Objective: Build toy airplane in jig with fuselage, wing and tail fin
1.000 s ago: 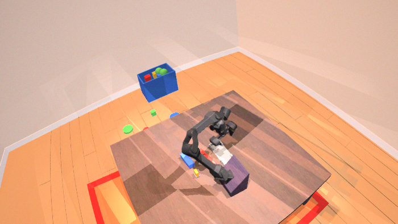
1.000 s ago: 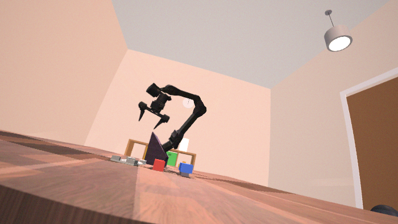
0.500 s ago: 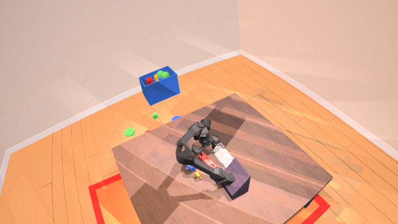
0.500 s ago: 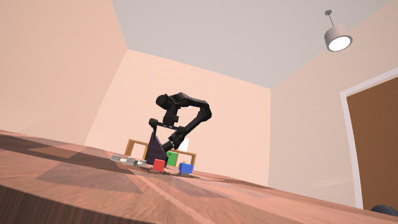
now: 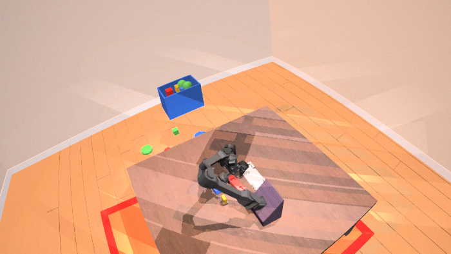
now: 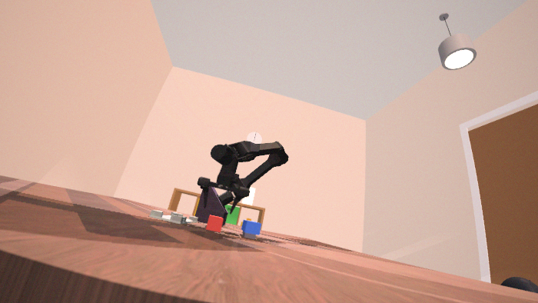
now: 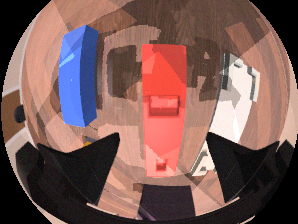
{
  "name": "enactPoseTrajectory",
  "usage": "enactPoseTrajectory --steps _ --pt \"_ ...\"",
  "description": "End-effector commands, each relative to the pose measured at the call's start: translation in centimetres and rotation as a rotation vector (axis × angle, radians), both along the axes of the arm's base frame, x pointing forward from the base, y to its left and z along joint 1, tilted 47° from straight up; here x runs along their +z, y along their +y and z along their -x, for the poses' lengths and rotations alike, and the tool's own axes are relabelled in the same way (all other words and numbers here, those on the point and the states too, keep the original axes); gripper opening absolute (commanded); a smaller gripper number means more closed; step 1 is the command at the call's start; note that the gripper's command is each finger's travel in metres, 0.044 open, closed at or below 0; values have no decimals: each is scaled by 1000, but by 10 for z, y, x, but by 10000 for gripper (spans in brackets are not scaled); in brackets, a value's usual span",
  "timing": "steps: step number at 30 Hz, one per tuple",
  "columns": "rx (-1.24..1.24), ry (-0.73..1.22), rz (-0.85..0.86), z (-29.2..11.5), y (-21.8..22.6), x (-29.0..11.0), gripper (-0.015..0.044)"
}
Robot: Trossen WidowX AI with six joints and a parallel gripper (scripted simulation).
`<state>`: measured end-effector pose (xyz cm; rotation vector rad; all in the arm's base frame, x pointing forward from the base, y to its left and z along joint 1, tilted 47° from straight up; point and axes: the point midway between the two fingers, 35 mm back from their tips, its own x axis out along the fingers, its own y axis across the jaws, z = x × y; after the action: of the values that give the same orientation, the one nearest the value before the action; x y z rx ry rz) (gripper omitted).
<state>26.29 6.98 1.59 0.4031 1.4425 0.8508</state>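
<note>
The red fuselage (image 5: pixel 236 183) (image 6: pixel 214 223) (image 7: pixel 164 70) lies on the table outside the jig, its two sockets facing up in the wrist view. The white jig (image 5: pixel 254 176) (image 6: pixel 176 217) (image 7: pixel 235 107) is beside it, with no part in it that I can see. The blue wing (image 5: pixel 216 191) (image 6: pixel 251 227) (image 7: pixel 79 77) lies on the fuselage's other side. The yellow tail fin (image 5: pixel 224 199) (image 7: pixel 88 144) is near the wing, mostly hidden by a finger in the wrist view. My gripper (image 5: pixel 232 172) (image 6: pixel 219 209) (image 7: pixel 163 134) is open and empty above the fuselage, fingers pointing down, one towards each side.
A dark purple sloped block (image 5: pixel 268 200) (image 6: pixel 207 208) (image 7: pixel 167 202) stands at the end of the jig, close to the arm's base. A blue bin (image 5: pixel 185 104) with toys stands on the floor beyond the table (image 5: pixel 322 187).
</note>
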Motion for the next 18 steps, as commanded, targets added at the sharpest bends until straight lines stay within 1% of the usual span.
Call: enactPoseTrajectory --steps 1,18 --pt "-6 6 -6 1 3 -4 440" --pt "-7 6 -6 2 23 -23 440"
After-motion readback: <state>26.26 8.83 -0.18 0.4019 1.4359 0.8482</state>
